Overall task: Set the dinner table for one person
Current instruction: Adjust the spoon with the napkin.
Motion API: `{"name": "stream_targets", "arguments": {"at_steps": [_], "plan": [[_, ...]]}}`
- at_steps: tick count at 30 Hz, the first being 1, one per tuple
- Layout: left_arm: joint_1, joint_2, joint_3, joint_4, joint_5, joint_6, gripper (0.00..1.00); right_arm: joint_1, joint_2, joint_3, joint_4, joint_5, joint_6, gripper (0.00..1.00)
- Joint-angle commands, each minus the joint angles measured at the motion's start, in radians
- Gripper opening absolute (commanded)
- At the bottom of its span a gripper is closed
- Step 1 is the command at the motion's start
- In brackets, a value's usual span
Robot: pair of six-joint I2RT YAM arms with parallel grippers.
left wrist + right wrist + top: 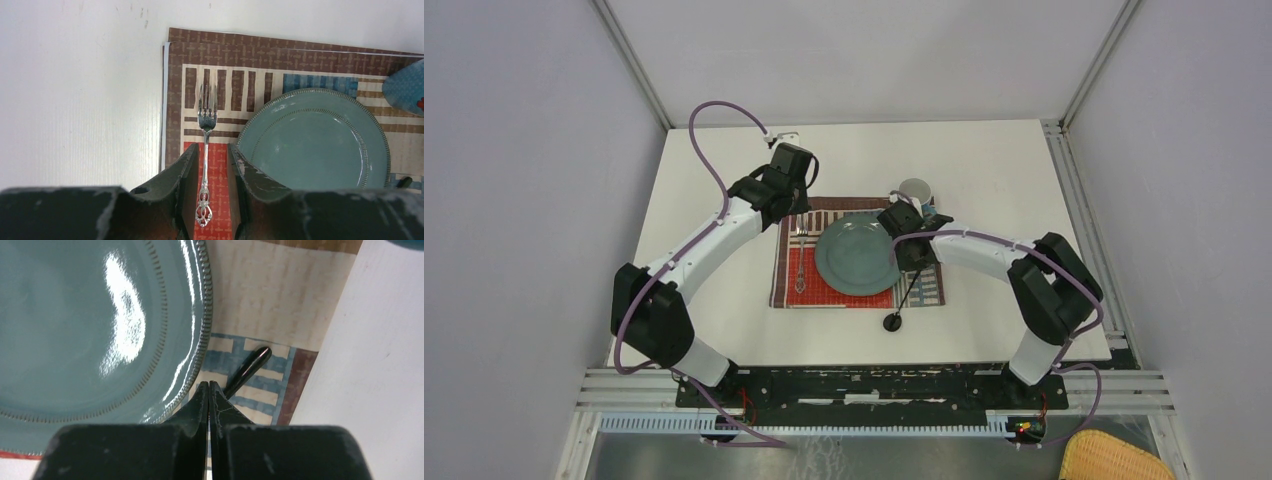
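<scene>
The white dinner table carries a striped patchwork placemat with a teal plate on it. A silver fork lies on the mat left of the plate, tines pointing to the far side. My left gripper is part open well above it, one finger on each side of the handle. My right gripper is shut and empty at the plate's right rim. A black spoon lies there, its handle tip just right of my fingers and its bowl off the mat's near edge.
A blue-grey mug stands at the mat's far right corner, close behind my right wrist. Metal rails edge the table at the right and near sides. A yellow wicker basket sits below the near right corner.
</scene>
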Motion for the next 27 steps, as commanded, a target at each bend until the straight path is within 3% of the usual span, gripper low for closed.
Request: {"name": "stream_targets", "arguments": {"at_steps": [1, 27], "plan": [[0.006, -0.038, 0.013, -0.007, -0.01, 0.05, 0.34, -0.024, 0.034, 0.054, 0.041, 0.004, -0.016, 0.0], [0.007, -0.047, 0.016, -0.01, 0.016, 0.054, 0.32, -0.074, 0.036, -0.016, 0.035, -0.005, 0.014, 0.0]]}}
